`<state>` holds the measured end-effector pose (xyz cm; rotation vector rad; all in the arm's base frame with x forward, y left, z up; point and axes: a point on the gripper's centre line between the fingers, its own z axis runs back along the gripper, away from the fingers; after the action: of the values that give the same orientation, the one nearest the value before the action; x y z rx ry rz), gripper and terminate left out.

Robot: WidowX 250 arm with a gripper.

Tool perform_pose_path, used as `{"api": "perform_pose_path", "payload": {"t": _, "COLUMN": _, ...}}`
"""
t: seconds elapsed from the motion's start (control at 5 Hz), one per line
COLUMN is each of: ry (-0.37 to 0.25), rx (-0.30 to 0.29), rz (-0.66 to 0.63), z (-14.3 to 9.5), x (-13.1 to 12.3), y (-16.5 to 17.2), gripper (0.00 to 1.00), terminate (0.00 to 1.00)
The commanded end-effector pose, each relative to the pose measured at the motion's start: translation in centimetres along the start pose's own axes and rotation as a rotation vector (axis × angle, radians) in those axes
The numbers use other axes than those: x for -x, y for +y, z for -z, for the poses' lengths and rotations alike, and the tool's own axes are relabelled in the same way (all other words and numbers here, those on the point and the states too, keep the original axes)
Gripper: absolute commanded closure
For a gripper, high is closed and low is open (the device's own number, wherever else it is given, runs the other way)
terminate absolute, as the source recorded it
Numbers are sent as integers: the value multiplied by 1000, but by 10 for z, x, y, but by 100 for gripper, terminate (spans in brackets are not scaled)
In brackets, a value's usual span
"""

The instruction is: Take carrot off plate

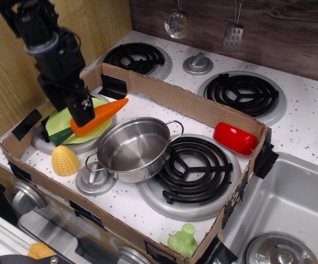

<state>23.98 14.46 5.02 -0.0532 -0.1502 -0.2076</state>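
Observation:
The orange carrot (105, 113) lies across the lime-green plate (57, 122) at the left of the cardboard box. Its tip points back-right, past the back of the steel pot and its dark green stub (61, 136) points front-left. My black gripper (82, 111) reaches down from the upper left onto the carrot's thick end. The near finger (83, 108) stands in front of the carrot and the other finger is hidden behind it. The jaws look open around the carrot, which still rests on the plate.
A steel pot (134, 148) stands just right of the plate. A yellow corn cob (65, 160) and a grey stove knob (95, 180) lie in front. A red block (235, 138) lies at the right, and a green figure (183, 240) stands at the front. Cardboard walls (180, 104) surround the area.

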Motion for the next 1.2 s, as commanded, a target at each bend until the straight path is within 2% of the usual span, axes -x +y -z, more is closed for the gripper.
{"api": "perform_pose_path", "payload": {"t": 0.0, "ry": -58, "rx": -26, "rz": 1, "z": 6, "x": -3, "y": 0, "gripper": 0, "terminate": 0}}
{"api": "perform_pose_path", "payload": {"t": 0.4, "ry": -72, "rx": -10, "rz": 14, "z": 17, "x": -12, "y": 3, "gripper": 0, "terminate": 0}}
{"api": "perform_pose_path", "payload": {"t": 0.6, "ry": -64, "rx": -23, "rz": 6, "z": 15, "x": -15, "y": 3, "gripper": 100, "terminate": 0}}
{"api": "perform_pose_path", "payload": {"t": 1.0, "ry": -42, "rx": -42, "rz": 2, "z": 9, "x": -15, "y": -1, "gripper": 100, "terminate": 0}}
